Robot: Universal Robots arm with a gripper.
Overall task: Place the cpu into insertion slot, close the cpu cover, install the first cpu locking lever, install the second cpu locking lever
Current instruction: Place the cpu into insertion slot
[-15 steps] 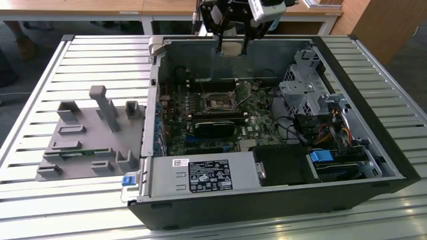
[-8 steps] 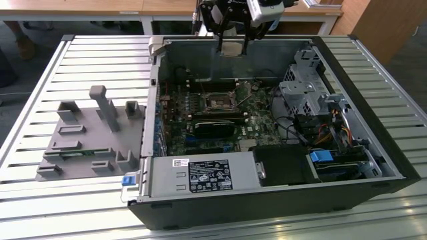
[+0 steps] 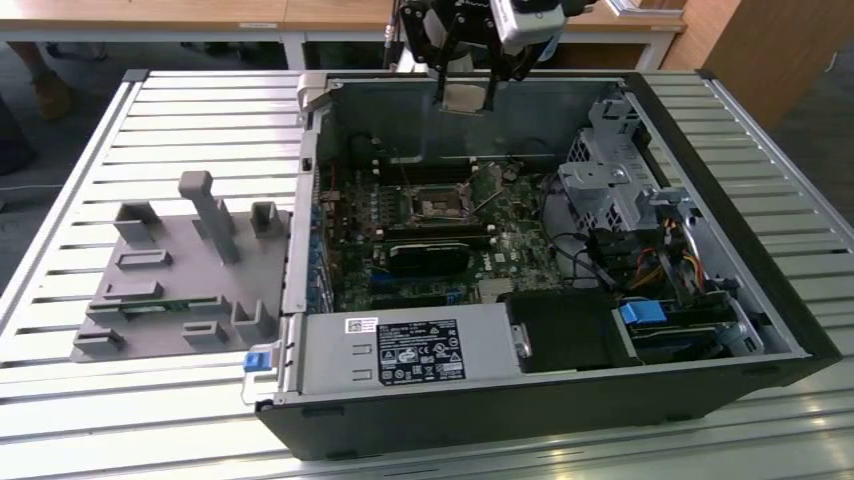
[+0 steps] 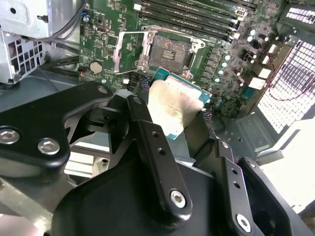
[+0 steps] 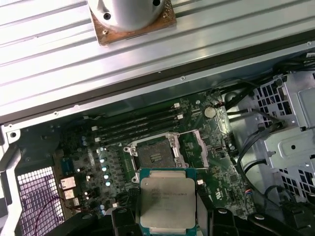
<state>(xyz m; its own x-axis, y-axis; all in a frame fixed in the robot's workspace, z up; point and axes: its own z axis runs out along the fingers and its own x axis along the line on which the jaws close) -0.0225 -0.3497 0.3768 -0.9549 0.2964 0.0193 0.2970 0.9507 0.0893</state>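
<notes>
The claw (image 3: pixel 465 95) is set wide on the cpu (image 5: pixel 167 199). Its two black fingers (image 4: pixel 147 142) pinch the chip by opposite edges, and the dull metal face is turned toward the first wrist view. This edge grip probably keeps the pads off the contact side and leaves the underside free to seat. The chip hangs in the air and touches nothing but the fingers.

Beyond it on the green board lies the insertion slot (image 5: pixel 155 156), bare and dark. The cpu cover (image 5: pixel 203 150) is swung open just beside the slot, so the way in looks clear. In the exterior view the slot sits at about 6 o'clock from the claw and well apart from it. The claw hovers near the rear wall of the open computer case (image 3: pixel 534 400), which rests on the slatted table (image 3: pixel 134 400).
</notes>
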